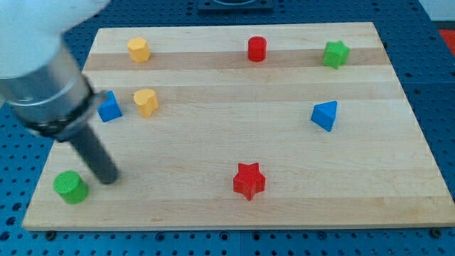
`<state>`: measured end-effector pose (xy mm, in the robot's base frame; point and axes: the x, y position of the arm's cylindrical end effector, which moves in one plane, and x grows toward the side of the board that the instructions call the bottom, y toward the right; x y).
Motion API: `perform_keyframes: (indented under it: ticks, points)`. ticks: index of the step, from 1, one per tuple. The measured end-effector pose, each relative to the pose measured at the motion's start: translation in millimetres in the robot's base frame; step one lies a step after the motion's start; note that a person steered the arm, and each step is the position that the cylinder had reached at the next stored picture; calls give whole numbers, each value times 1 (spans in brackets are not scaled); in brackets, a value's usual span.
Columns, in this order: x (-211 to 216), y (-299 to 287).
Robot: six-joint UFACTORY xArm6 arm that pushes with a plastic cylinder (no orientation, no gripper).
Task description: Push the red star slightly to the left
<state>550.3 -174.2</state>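
Camera view: red star [249,180] bottom centre looks light and slidey; your tip [108,178], bare rod holding nothing, sits far left—push its right-hand points.

Wooden board [213,206] on blue perforated base [441,43]. My tip [108,178] down at the view's lower left, just right of green cylinder [70,186], close but apparently not touching. Red star [249,180] lower centre, well apart from the tip, off to its right. Blue block [109,107], partly hidden behind the arm body, with yellow heart-like block [146,102] just to its right. Yellow hexagon block [138,50] upper left, red cylinder [257,49] top centre, green star [335,54] upper right, blue triangular block [325,115] at right.
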Motion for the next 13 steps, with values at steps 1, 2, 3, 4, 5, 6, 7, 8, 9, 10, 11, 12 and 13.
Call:
perform_keyframes:
  ticks: [1,2,3,4,5,6,7,8,9,10,11,12,13]
  points:
    - [-38,72]
    - [-37,128]
    - [-27,226]
    - [-8,299]
    - [36,258]
    - [39,207]
    - [38,224]
    - [27,271]
    - [25,288]
    - [15,295]
    - [5,295]
    - [-5,295]
    - [-5,300]
